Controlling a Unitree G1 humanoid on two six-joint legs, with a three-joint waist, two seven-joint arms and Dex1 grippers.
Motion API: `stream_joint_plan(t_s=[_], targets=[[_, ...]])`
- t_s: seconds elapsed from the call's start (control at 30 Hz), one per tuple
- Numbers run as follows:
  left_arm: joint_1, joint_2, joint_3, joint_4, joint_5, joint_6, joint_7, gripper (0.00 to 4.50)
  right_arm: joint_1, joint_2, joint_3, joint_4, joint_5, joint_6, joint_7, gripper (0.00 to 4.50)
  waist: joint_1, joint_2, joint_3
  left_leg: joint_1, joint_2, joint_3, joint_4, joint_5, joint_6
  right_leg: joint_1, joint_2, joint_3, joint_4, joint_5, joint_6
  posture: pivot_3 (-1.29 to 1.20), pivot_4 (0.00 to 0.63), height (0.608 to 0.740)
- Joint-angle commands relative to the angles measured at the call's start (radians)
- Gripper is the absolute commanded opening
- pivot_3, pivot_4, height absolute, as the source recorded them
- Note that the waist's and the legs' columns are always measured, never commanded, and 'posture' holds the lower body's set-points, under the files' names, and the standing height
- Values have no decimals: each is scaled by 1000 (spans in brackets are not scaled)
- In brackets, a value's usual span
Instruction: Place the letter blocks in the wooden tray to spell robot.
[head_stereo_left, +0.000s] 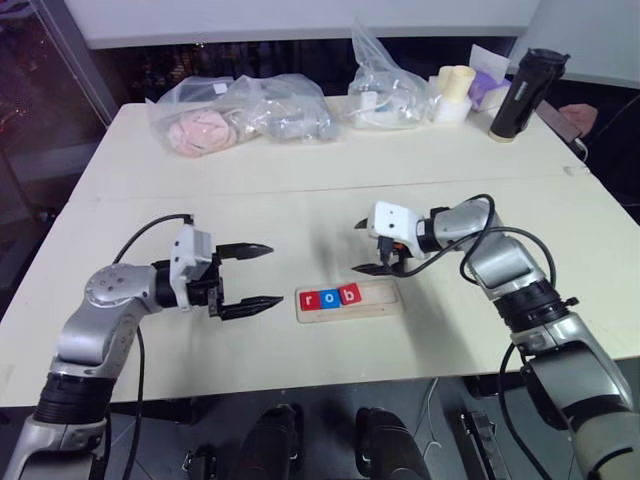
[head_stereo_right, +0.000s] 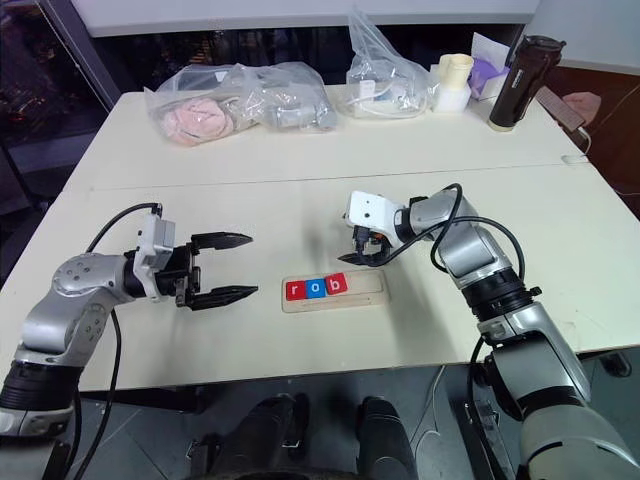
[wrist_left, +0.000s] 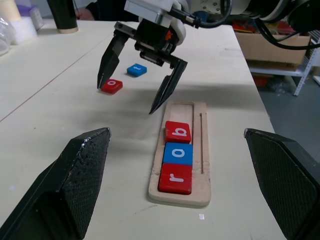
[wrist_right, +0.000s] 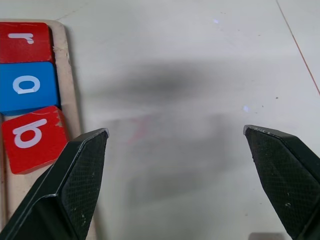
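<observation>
The wooden tray (head_stereo_left: 381, 297) lies on the table between my two grippers. Three letter blocks sit in its left part: a red r (head_stereo_left: 309, 299), a blue o (head_stereo_left: 328, 297) and a red b (head_stereo_left: 348, 294), the b slightly crooked. My right gripper (head_stereo_left: 358, 249) hangs open and empty just above the tray's far right end. In the left wrist view a loose red o block (wrist_left: 112, 86) and a blue block (wrist_left: 136, 69) lie on the table just beyond the right gripper (wrist_left: 126, 98). My left gripper (head_stereo_left: 275, 274) stands open and empty left of the tray, pointing at it.
Three clear plastic bags (head_stereo_left: 240, 110) (head_stereo_left: 385, 90) with items lie along the table's far side. A white cup (head_stereo_left: 452, 92) and a black bottle (head_stereo_left: 525, 95) stand at the far right. The table's front edge runs close below the tray.
</observation>
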Motion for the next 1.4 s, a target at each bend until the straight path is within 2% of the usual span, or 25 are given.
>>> stream_joint_plan(t_s=[0.03, 0.5, 0.67, 0.77, 0.9, 1.07, 1.13, 1.27, 1.4], targets=[[-8, 3, 7, -22, -2, -14, -1, 4500, 6, 9, -6, -15, -2, -20, -3, 4460, -1, 0, 0, 0, 0, 0, 0, 0, 0, 0, 0, 0, 0, 0, 0, 0, 150, 738], [-3, 3, 10, -22, -1, -14, 3, 4500, 59, 6, -1, -121, 17, 30, 55, 4460, -1, 0, 0, 0, 0, 0, 0, 0, 0, 0, 0, 0, 1, 0, 0, 0, 150, 738], [-1, -2, 7, -22, 0, -14, 8, 4500, 31, 11, -30, -104, 4, 21, -2, 4460, 0, 0, 0, 0, 0, 0, 0, 0, 0, 0, 0, 0, 1, 0, 0, 0, 150, 738], [0, -4, 6, -25, 0, -15, 10, 4500, -11, 5, -75, -67, -9, 49, -85, 4460, -1, 0, 0, 0, 0, 0, 0, 0, 0, 0, 0, 0, 1, 0, 0, 0, 150, 738], [-2, -10, 3, -27, 1, -15, 15, 4500, -60, 39, -160, -54, -29, 251, -280, 4460, 0, 0, 0, 0, 0, 0, 0, 1, -1, 0, 0, 0, 1, 0, -1, 0, 150, 738], [0, -21, 0, -23, 8, -23, 18, 4500, -79, 225, -327, -120, -60, 671, -660, 4460, -4, -1, -1, 0, 1, 0, -1, 1, -3, -3, 0, 2, 4, 0, -3, 0, 150, 738], [-3, -26, -3, -20, 12, -26, 19, 4500, -62, 298, -371, -172, -59, 800, -745, 4460, -3, -1, -1, 0, 0, 0, -2, 2, -3, -6, -1, 3, 9, 1, -3, 0, 150, 738], [-12, -34, -8, -11, 17, -31, 17, 4500, -33, 407, -403, -221, -72, 905, -896, 4460, -5, 0, -1, 0, 1, 0, -4, 4, -6, -7, 0, 3, 11, 1, -3, 0, 150, 738], [-19, -40, -8, -8, 22, -29, 19, 4500, -22, 474, -419, -221, -57, 940, -982, 4460, -11, 0, -1, 0, 1, 0, -2, 5, -6, -7, 1, 2, 11, 2, -5, 0, 150, 738]])
